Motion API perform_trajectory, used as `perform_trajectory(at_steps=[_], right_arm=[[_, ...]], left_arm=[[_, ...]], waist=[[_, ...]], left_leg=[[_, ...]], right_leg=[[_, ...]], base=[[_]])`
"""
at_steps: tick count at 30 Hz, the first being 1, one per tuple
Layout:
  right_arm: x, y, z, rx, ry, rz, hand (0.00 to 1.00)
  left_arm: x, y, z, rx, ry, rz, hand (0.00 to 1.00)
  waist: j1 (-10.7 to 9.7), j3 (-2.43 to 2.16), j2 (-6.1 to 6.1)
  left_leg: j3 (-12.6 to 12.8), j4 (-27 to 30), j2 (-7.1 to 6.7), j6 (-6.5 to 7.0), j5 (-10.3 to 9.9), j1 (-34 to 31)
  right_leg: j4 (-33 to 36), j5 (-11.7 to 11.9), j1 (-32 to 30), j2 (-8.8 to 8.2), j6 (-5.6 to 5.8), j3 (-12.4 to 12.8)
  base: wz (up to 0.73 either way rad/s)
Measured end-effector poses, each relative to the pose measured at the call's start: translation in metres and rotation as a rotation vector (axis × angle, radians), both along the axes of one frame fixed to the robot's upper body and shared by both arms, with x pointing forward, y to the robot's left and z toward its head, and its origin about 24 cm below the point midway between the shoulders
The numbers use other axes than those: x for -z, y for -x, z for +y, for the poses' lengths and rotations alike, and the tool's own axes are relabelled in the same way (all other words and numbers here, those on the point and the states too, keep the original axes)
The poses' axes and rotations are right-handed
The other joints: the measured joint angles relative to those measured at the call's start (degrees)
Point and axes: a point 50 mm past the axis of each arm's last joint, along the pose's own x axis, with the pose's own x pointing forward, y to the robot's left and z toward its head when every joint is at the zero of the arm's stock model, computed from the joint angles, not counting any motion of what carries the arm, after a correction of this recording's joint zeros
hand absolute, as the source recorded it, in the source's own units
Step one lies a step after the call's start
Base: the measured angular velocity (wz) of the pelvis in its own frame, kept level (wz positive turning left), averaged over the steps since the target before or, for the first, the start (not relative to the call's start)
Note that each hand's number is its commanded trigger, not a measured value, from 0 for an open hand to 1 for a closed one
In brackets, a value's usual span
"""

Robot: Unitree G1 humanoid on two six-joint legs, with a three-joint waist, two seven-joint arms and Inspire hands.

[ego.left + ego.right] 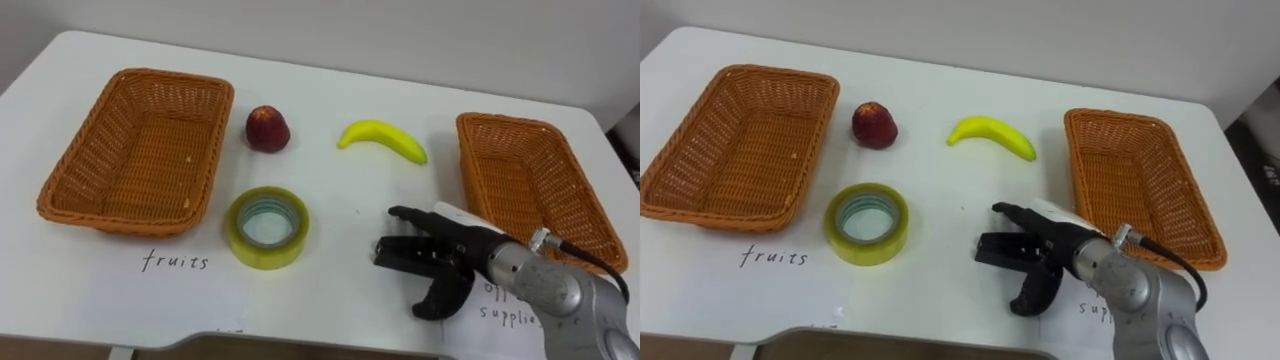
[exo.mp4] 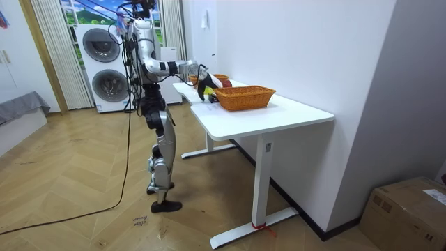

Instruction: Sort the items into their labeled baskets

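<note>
Hand check: your right hand (image 1: 440,255) comes in from the lower right over the white table (image 1: 330,85). It is spread fairly wide: the fingers reach out nearly straight toward the left and the thumb hooks downward on the near side. It holds nothing, and you can't tell whether the fingertips touch the tabletop or hang just above it. It sits just left of the right wicker basket (image 1: 472,170), partly over a handwritten paper label (image 1: 510,312) at that basket's near-left corner. None of the task items is in either basket. The yellow tape roll (image 1: 262,257) lies flat to the left of the hand with a clear gap between them, just beside the near-right corner of the left wicker basket (image 1: 62,190). The red apple (image 1: 268,129) sits farther back, close to that basket's far-right corner. The banana (image 1: 383,139) lies between the apple and the right basket, beyond the hand and apart from it. A second handwritten label (image 1: 175,262) lies at the near edge of the left basket. In the room view you stand upright at the table's long side with the right arm reached out over the top, and stacked washing machines (image 2: 104,66) are behind you.
</note>
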Motion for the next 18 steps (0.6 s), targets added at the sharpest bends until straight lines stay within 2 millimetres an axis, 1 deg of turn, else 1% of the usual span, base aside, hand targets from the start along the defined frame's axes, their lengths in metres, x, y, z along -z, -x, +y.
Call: perform_trajectory(at_steps=[2, 5, 9, 18], right_arm=[[-0.001, -0.007, -0.001, 0.009, 0.015, -0.009, 1.0], [-0.002, -0.008, -0.002, 0.025, 0.02, -0.017, 1.0], [-0.001, -0.014, -0.002, 0.048, 0.026, -0.04, 1.0], [0.001, -0.015, 0.001, 0.041, 0.005, -0.033, 1.0]], left_arm=[[0.0, -0.001, 0.0, -0.001, -0.002, 0.001, 0.0], [0.0, 0.001, 0.001, -0.008, -0.017, 0.009, 0.0], [0.0, -0.001, 0.001, -0.008, -0.019, 0.004, 0.0], [0.0, -0.001, 0.001, -0.025, -0.013, -0.002, 0.0]], waist=[[0.0, -0.03, -0.05], [0.1, -0.15, -0.23], [0.3, -0.15, -0.23], [0.1, -0.16, -0.23]], left_leg=[[-0.1, 0.0, 0.0, 0.0, 0.0, 0.0], [-0.2, 0.1, 0.02, 0.0, 0.0, 0.0], [-0.2, 0.0, -0.01, 0.01, 0.0, 0.1], [-0.4, 0.0, -0.01, 0.01, 0.0, 0.0]], right_leg=[[0.0, 0.0, 0.0, 0.01, 0.01, 0.0], [0.0, 0.0, 0.0, 0.06, 0.01, -0.1], [-0.1, 0.0, 0.0, 0.04, 0.03, -0.1], [-1.0, 0.1, 0.4, 0.09, 0.11, -0.1]], base=[[0.0], [0.0], [0.0], [0.0]])
